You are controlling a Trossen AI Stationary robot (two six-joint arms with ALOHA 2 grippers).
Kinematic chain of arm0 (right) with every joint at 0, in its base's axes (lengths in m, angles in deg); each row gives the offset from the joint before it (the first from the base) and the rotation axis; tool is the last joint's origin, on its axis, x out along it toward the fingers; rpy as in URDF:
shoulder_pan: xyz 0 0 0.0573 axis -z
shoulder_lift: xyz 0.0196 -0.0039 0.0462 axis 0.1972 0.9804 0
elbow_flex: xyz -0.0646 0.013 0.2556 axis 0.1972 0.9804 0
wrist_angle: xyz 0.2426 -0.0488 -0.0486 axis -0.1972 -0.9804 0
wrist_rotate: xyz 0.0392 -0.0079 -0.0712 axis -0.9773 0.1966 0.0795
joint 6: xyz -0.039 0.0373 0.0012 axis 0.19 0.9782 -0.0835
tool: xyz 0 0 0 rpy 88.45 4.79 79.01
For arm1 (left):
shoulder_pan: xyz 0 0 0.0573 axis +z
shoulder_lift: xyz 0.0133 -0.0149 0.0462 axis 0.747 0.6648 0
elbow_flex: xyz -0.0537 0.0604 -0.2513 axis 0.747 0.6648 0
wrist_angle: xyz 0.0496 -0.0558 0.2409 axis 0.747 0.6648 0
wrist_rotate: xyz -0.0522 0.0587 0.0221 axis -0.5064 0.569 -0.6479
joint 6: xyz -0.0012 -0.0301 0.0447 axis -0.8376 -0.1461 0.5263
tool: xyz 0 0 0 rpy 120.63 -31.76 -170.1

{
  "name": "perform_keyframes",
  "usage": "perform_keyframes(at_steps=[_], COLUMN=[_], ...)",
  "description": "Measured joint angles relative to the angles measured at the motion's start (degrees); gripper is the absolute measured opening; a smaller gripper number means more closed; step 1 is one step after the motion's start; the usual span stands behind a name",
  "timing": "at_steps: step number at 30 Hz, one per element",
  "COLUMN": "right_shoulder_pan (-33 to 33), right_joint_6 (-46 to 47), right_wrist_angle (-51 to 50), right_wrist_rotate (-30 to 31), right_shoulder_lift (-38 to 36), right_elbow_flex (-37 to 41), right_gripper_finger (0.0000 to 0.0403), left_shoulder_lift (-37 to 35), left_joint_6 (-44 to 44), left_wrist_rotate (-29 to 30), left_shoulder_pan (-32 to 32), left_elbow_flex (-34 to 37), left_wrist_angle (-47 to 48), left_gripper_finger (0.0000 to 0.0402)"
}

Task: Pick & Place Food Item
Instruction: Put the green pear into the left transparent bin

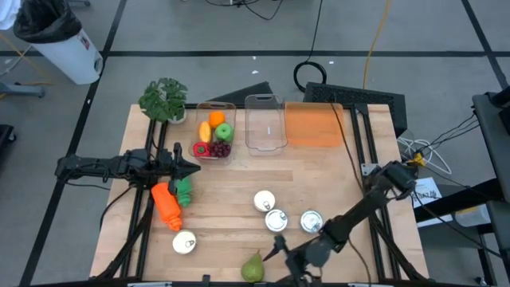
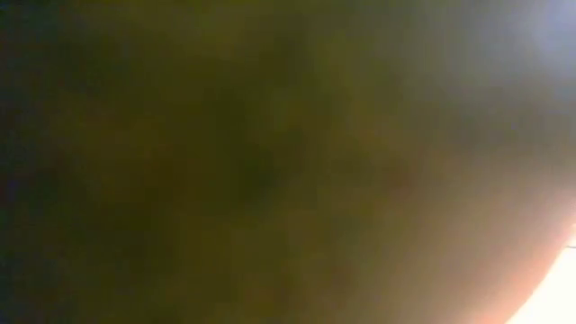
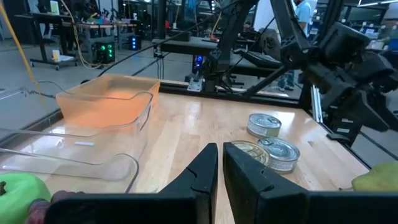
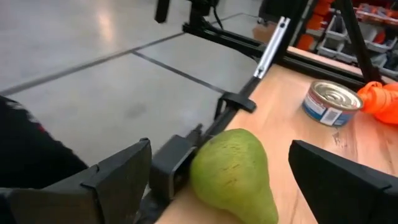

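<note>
the pear (image 4: 233,171) lies untouched between the right gripper's (image 4: 239,180) spread fingers; left fingers (image 3: 202,171) pressed together.

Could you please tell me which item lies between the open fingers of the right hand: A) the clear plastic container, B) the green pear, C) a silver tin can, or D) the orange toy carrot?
B: in the right wrist view the green pear lies on the wooden table edge between the wide-open fingers of the right hand, not yet gripped.

A robotics lab: a wooden table (image 1: 239,215) on a concrete floor, equipment racks (image 3: 68,31) and cables (image 1: 374,40) behind.
</note>
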Motion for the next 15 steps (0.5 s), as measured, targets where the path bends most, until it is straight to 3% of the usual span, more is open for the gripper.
perform_keyframes(at_steps=[5, 10, 15], right_shoulder_pan=[2.03, 3.73, 5.23], right_joint_6=[-2.82, 0.6, 1.17], right_wrist_angle=[-0.05, -0.07, 0.17], right_wrist_rotate=[-0.28, -0.45, -5.16], right_shoulder_lift=[3.78, 5.42, 6.38], right_elbow_flex=[-2.0, -2.07, -2.11], right_gripper_finger=[0.0359, 0.0359, 0.0359], left_shoulder_lift=[-0.02, 0.0, -0.02], left_joint_6=[0.0, 0.0, -0.01], left_wrist_rotate=[0.0, 0.0, 0.0], left_shoulder_pan=[0.0, 0.0, 0.0], left_elbow_flex=[0.0, 0.0, 0.0], left_wrist_angle=[-0.04, -0.02, -0.04], left_gripper_finger=[0.0035, 0.0035, 0.0035])
